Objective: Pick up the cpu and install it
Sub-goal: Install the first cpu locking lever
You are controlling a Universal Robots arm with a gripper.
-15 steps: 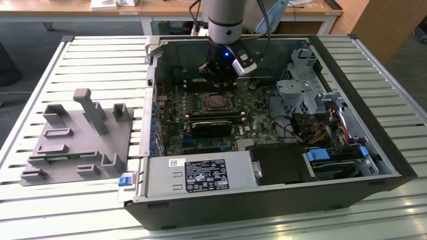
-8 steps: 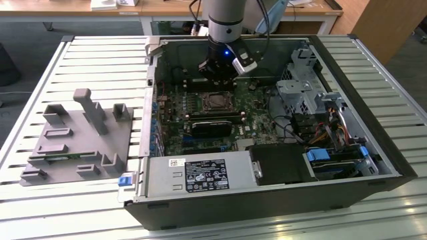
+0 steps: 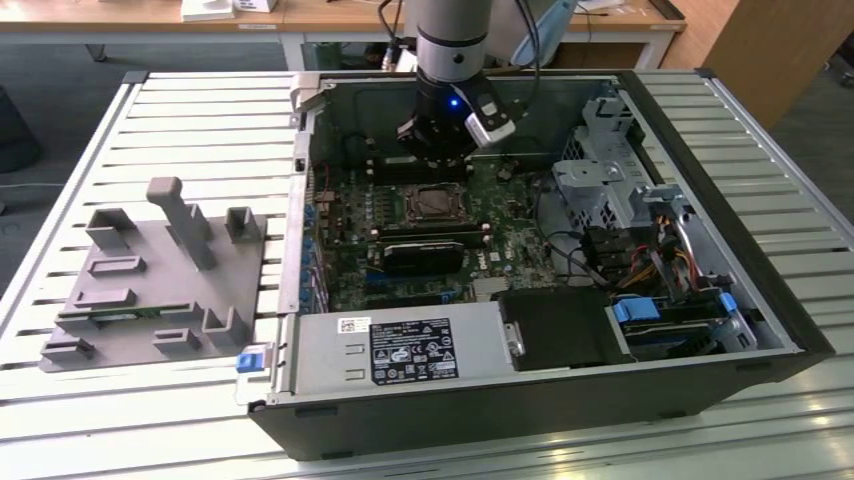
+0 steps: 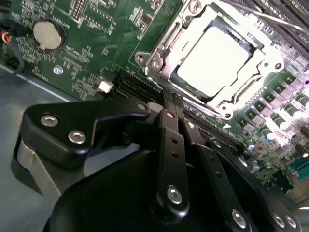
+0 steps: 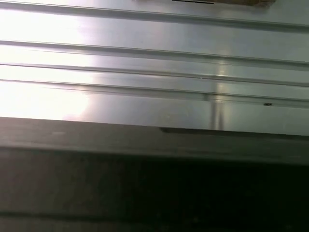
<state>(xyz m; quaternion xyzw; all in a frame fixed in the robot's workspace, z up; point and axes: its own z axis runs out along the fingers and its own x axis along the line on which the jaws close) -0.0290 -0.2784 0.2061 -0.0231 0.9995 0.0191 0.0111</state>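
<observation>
Cpu (image 4: 213,59): sits flat in the motherboard socket (image 4: 159,46), silver top glaring under light.
Gripper (image 4: 172,96): black fingers pressed together, holding nothing, poised just beside the socket.
Surface: open computer case (image 3: 747,250) lies on a slatted metal table (image 3: 200,110); grey fixture (image 3: 147,290) on the exterior view's left.
Room: wooden desks (image 3: 334,15) behind, dark floor.

Silver-grey arm tube (image 3: 451,25) w/ black wrist section, small blue LED lit. Black cables hanging off the side. Gripper (image 4: 173,104) all matte black, chunky linkage bars, shiny silver screws (image 4: 174,194) at the pivots.
</observation>
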